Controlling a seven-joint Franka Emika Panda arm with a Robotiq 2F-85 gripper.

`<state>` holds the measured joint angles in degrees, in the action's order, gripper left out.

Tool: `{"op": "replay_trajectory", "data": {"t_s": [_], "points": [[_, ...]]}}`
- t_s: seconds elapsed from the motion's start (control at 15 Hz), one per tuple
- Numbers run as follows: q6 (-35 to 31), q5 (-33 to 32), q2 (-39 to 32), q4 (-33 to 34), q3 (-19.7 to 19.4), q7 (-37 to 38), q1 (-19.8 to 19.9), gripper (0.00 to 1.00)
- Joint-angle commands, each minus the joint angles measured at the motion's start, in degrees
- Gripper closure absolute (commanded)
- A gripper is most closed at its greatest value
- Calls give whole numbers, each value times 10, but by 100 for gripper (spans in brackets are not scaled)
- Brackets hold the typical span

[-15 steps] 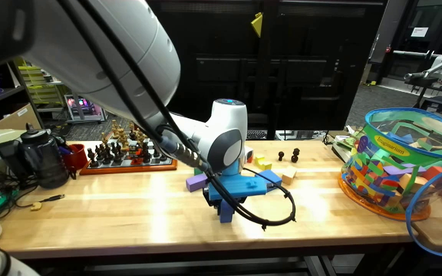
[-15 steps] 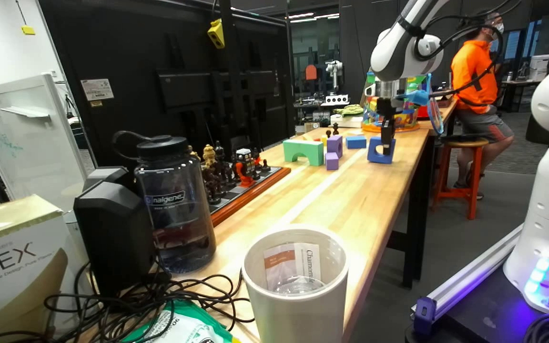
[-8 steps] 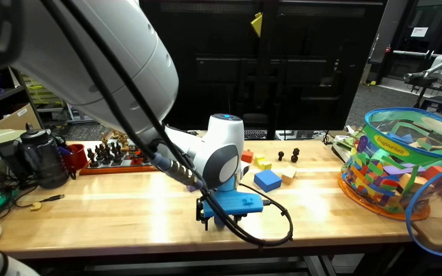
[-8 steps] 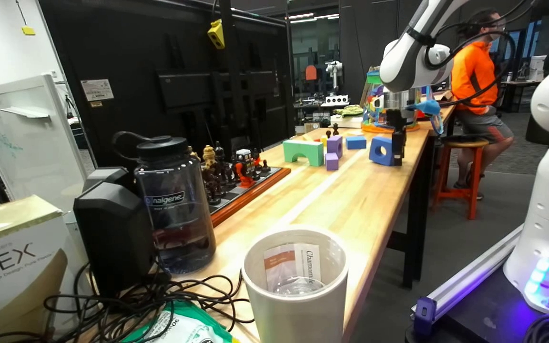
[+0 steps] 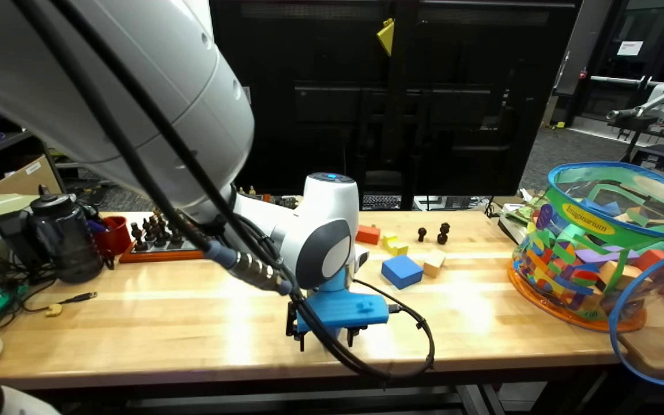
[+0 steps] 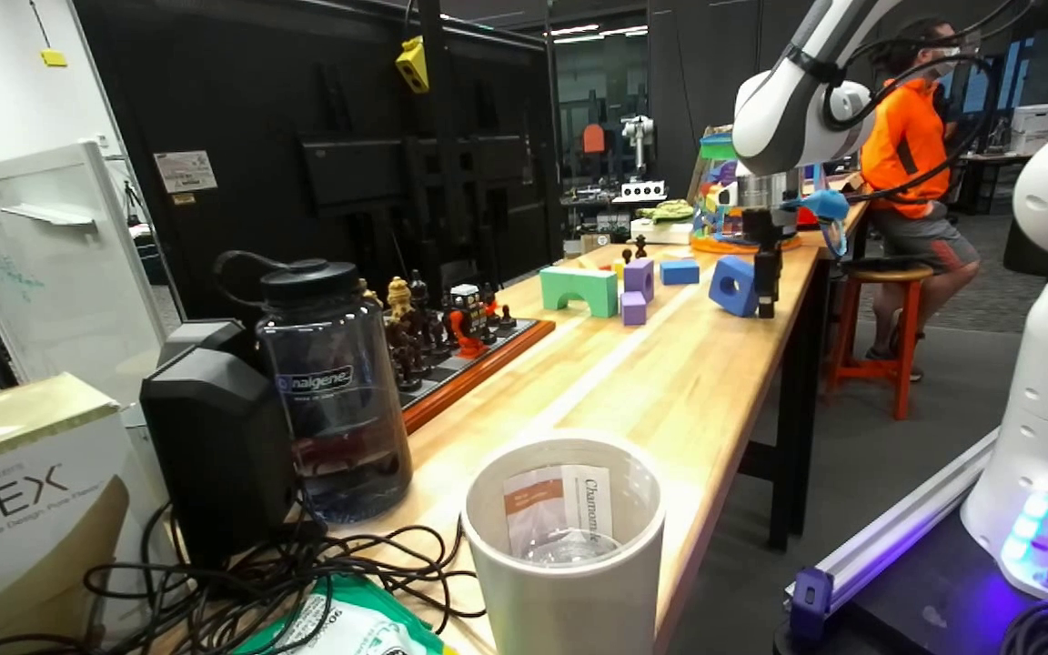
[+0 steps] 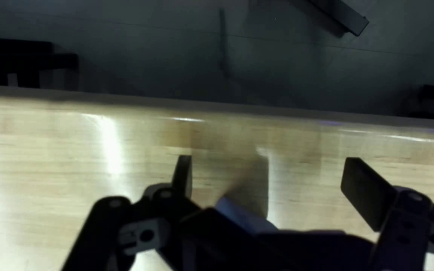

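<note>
- Two fingers [image 7: 367, 192] stand wide apart, so the gripper [image 7: 269, 177] is gripping nothing!
- Blue holed block [image 6: 721, 284] right beside it, near the robot-side long edge of the table [image 5: 153, 323]; whether they touch, can't tell.
- Step in hand, I'd judge: releasing or lining up on that block.
- Next move calls for squaring up or clearing it without nudging it edgeward.

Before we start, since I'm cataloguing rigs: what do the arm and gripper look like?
The arm is rounded and white, with a dark-grey wrist patch and black cables. A bright blue piece sits above the black gripper, which has flat, blocky fingertips.
</note>
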<state>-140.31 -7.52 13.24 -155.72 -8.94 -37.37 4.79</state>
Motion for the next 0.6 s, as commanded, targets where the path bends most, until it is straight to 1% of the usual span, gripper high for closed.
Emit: {"op": "replay_trajectory", "data": {"t_s": [0.0,0.27,0.33,0.4,0.53], "points": [[11,-10,73,-40,11,22,-7,0],[13,-11,133,-55,22,29,-24,0],[23,-6,129,-32,23,28,-31,0],[25,-6,142,-32,24,28,-36,0],[22,-10,177,-53,26,32,-42,0]]}}
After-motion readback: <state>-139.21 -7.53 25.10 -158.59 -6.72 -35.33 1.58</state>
